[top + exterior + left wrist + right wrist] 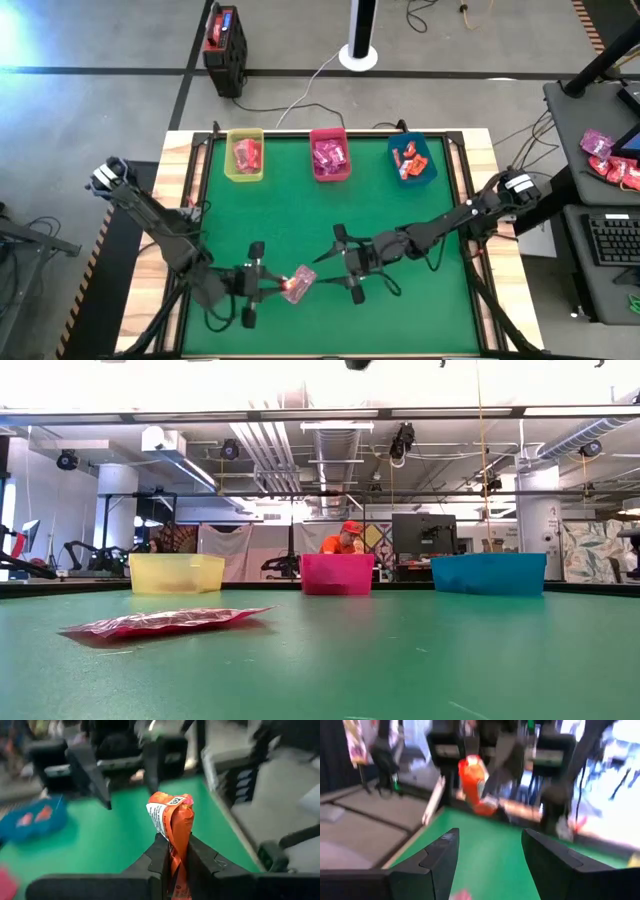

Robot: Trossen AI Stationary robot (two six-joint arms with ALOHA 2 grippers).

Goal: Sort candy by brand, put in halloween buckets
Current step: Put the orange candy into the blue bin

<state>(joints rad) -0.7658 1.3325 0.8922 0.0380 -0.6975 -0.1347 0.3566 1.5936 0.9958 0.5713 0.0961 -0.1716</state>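
Green table [300,230]: landmark for all entries.
Yellow bin [245,155], pink bin [329,154], blue bin [411,160]: in a row along the table's far edge, each holding candy.
Left gripper [268,284]: over the near part of the table, left of centre, fingers [159,854] clamped on an orange candy packet [173,827], held up off the table.
Right gripper [343,262]: over the near part of the table, just right of the left gripper, jaws apart, holding nothing.
Pink candy packet [165,622]: flat on the near part of the table, under the held orange one.
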